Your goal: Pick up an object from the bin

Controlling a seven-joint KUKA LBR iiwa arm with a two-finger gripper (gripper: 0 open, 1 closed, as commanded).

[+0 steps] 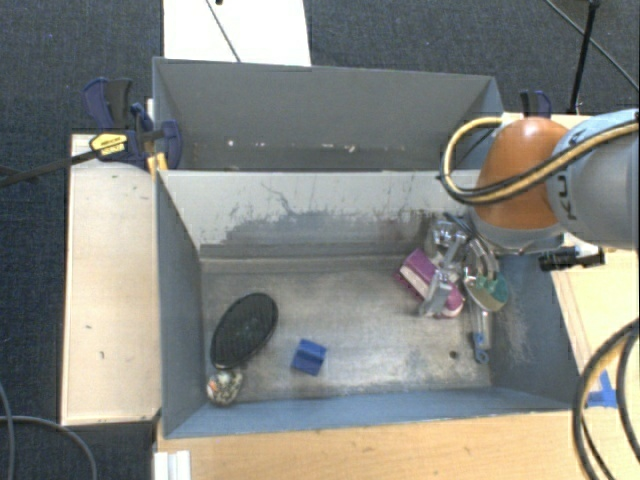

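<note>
1. Camera view: my gripper (441, 300) sits low near the bin's (181, 298) right wall, just beside a purple block (416, 268); I can't tell its grip.
2. Mid-floor open; black oval brush (243, 328) and blue cube (308, 356) front-left.

1. I count one black oval thing (243, 328) in my bin (300, 208).
2. I count one small blue block (308, 356).
3. I count one little mottled ball (225, 386).
4. I count one purple-and-pink thing (418, 268).
5. I count one slim blue piece (479, 345).
</note>
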